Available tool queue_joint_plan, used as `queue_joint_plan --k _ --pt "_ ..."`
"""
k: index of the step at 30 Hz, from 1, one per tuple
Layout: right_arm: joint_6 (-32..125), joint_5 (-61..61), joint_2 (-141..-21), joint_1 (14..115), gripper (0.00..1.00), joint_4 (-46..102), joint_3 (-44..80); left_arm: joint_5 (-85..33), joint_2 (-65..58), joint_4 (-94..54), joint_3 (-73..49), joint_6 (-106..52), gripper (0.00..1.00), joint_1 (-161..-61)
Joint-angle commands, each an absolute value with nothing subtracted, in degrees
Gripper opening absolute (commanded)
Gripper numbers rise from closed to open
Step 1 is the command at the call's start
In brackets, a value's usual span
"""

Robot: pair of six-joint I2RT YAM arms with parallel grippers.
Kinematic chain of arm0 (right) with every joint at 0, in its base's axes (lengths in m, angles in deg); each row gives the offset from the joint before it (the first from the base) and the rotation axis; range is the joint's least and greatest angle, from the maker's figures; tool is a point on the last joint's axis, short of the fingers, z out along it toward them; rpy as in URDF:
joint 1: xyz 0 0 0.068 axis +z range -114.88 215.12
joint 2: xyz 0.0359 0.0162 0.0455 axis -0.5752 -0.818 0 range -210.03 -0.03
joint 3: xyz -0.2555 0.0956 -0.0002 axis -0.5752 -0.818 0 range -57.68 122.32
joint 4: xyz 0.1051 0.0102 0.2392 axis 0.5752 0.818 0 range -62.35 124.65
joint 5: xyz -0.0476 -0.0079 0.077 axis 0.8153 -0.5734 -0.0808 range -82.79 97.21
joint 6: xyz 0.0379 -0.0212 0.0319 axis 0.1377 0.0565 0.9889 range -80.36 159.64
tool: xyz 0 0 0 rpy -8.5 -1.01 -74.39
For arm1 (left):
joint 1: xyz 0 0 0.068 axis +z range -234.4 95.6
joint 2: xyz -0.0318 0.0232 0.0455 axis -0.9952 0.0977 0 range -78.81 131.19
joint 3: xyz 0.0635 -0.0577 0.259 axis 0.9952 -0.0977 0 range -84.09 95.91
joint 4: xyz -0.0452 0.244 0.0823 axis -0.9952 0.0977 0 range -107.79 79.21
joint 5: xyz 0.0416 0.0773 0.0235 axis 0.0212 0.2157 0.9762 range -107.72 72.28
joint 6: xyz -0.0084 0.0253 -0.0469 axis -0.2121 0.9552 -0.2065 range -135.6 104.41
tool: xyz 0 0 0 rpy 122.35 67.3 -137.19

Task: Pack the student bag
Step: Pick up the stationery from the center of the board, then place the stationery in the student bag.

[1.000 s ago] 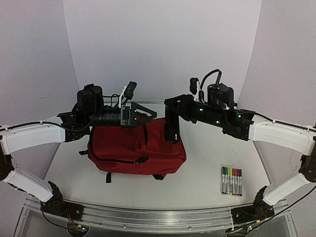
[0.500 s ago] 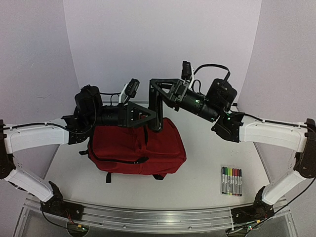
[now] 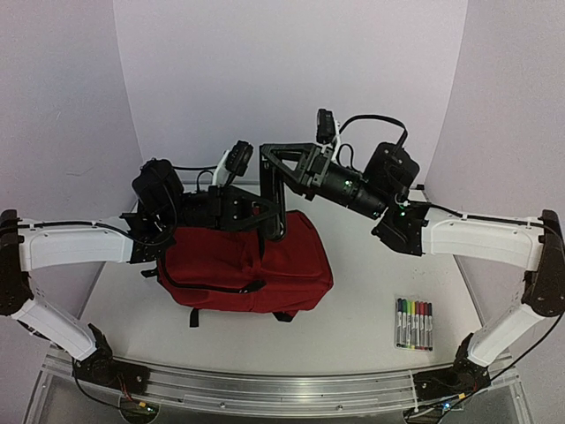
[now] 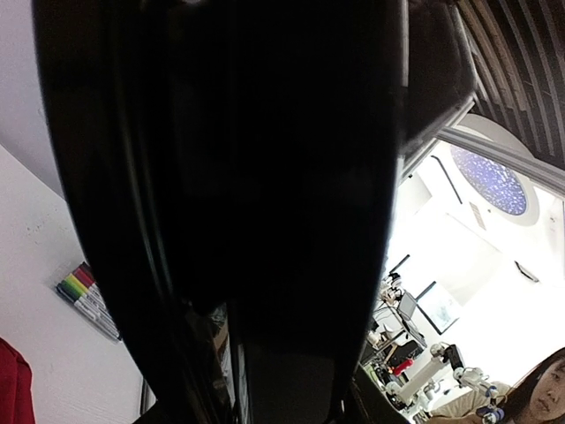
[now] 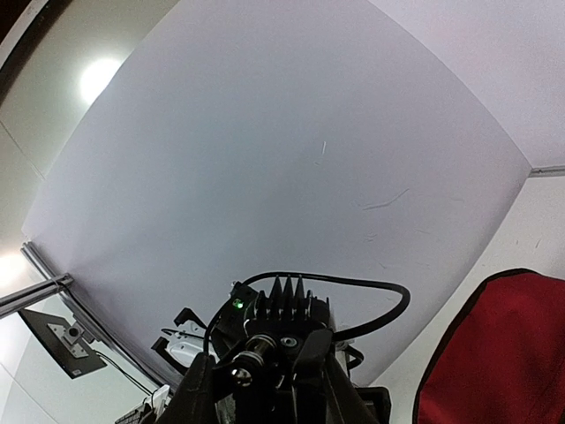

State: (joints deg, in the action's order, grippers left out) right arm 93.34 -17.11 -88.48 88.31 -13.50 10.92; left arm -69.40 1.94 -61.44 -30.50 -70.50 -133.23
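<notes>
The backpack point(image 3: 231, 265) is lying flat on the table. Above its far edge the right claw point(image 3: 269, 159) is pinching a flat black item point(image 3: 276, 190). The left claw point(image 3: 260, 212) is sitting against that item, though I cannot tell how far open it is. It should be gripping firmly before the right lets go.

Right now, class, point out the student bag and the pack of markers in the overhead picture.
student bag point(image 3: 231, 265), top external view, on its red front panel.
pack of markers point(image 3: 414, 324), top external view, middle of the pack.
</notes>
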Motion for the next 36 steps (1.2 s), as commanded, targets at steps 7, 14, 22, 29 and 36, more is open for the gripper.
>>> queue_joint_plan --k 7,14,22,29,36 --pt "85.2 -7.5 -82.3 88.6 0.56 -6.3 12.8 -63.0 -2.3 -52.9 -31.8 -65.2 0.01 -133.2" --pt "75.1 12.3 -77.1 88.6 0.83 15.7 15.0 -51.5 -10.6 -33.8 -33.1 -61.2 0.0 -131.1" --pt "73.0 24.6 -85.6 88.8 0.81 41.6 24.8 -49.1 -14.8 -15.5 -37.2 -67.6 0.0 -118.1" --pt "69.9 28.7 -101.1 93.8 0.69 55.9 37.5 -55.6 -10.8 -13.1 -35.7 -67.5 0.0 -115.0" --pt "66.2 30.6 -110.2 98.3 0.65 61.1 46.4 -57.8 -8.2 -12.9 -34.7 -67.5 0.0 -115.0"
